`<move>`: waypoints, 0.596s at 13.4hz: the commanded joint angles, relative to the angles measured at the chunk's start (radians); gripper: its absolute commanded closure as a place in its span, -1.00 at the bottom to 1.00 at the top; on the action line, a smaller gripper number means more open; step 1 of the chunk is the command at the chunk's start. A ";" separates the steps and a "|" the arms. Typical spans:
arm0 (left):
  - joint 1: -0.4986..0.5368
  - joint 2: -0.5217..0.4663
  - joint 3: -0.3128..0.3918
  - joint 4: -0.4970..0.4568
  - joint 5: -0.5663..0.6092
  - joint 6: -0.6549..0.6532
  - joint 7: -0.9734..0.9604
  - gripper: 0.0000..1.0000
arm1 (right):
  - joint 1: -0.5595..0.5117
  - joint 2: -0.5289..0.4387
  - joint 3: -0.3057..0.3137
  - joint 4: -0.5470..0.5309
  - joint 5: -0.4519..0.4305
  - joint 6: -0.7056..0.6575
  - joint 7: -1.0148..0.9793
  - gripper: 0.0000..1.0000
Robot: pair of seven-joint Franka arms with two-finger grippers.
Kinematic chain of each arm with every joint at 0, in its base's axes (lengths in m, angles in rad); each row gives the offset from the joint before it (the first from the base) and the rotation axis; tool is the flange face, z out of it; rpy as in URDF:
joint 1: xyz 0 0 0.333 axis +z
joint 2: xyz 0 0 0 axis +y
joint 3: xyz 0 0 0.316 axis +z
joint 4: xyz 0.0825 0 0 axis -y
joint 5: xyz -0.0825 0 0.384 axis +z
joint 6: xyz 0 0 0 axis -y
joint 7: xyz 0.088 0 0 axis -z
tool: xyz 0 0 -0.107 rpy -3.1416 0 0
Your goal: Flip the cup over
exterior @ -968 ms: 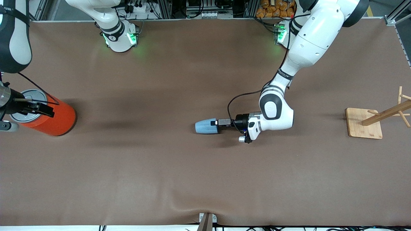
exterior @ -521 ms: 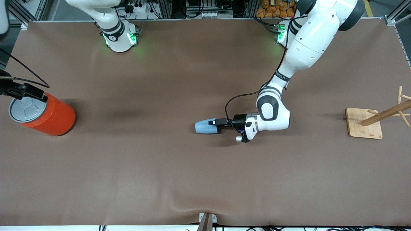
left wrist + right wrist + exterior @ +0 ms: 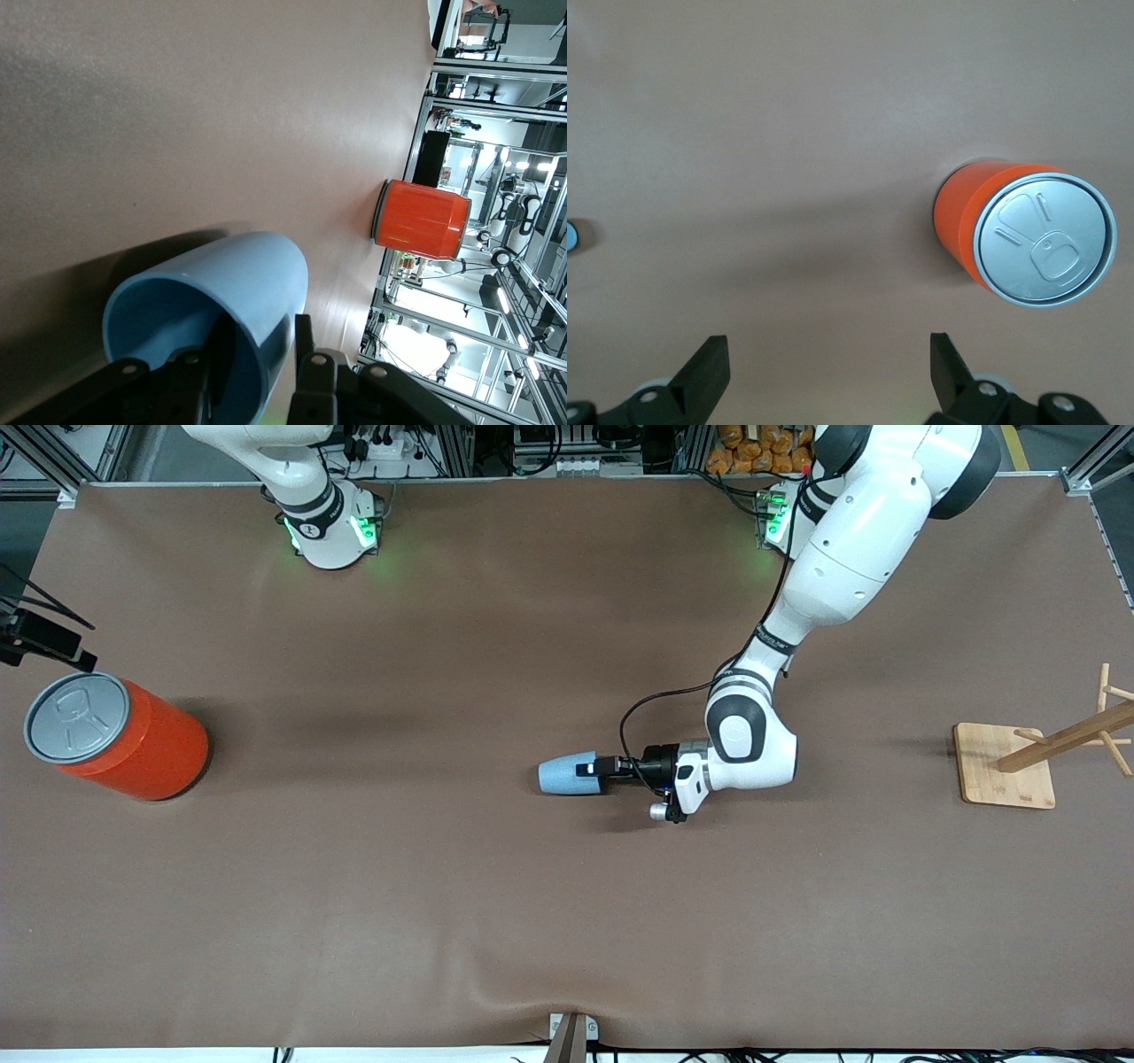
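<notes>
I had the left end effector (image 3: 592,768) closing on the rim wall of the cup (image 3: 565,776), lying mid-counter, to turn it, while the right end effector (image 3: 824,363) waited wide open, empty.

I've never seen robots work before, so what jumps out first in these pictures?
Mid-table, the left gripper is closing on the rim of a light-blue cup lying on its side. A big orange can stands at the right arm's end, the open right gripper above the table beside it.

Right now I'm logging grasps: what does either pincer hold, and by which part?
The left pincer holds nothing yet: it is closing on the cup, lying on its side, at its rim wall, one finger inside. The right pincer holds nothing.
</notes>
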 commanded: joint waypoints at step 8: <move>0.024 -0.055 -0.004 0.019 -0.036 -0.011 -0.010 1.00 | -0.040 -0.022 0.056 0.004 -0.024 -0.100 -0.004 -1.00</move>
